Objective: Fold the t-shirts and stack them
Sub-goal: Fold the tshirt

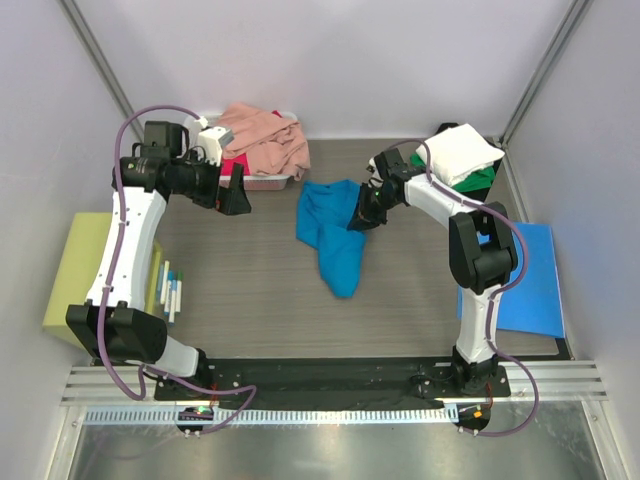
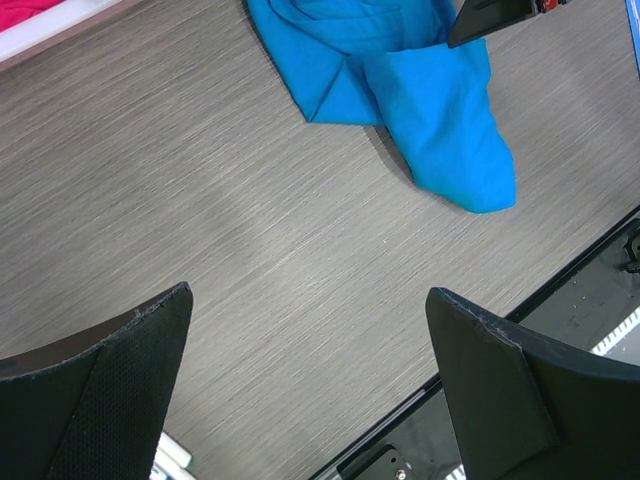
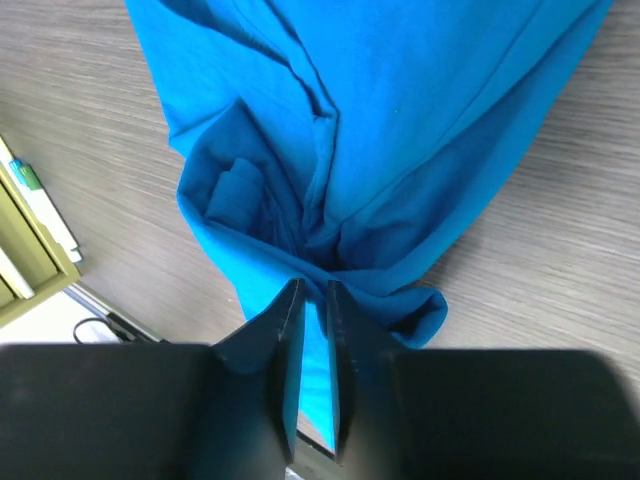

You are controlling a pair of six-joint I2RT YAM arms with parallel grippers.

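A teal-blue t-shirt (image 1: 334,232) lies crumpled in the middle of the table; it also shows in the left wrist view (image 2: 420,90) and the right wrist view (image 3: 370,130). My right gripper (image 1: 362,216) is shut on a bunched fold of the shirt's right edge (image 3: 314,290). My left gripper (image 1: 236,196) is open and empty, above bare table left of the shirt (image 2: 310,310). A salmon pink shirt (image 1: 262,138) lies over a magenta-red one (image 1: 233,166) in a bin at the back left. A white shirt (image 1: 463,153) sits folded on a green one (image 1: 478,183) at the back right.
A white bin (image 1: 262,181) holds the pink and red shirts. A flat blue sheet (image 1: 530,282) lies at the right. A yellow-green block (image 1: 78,268) and several markers (image 1: 170,290) sit at the left. A black rail (image 1: 330,375) runs along the near edge.
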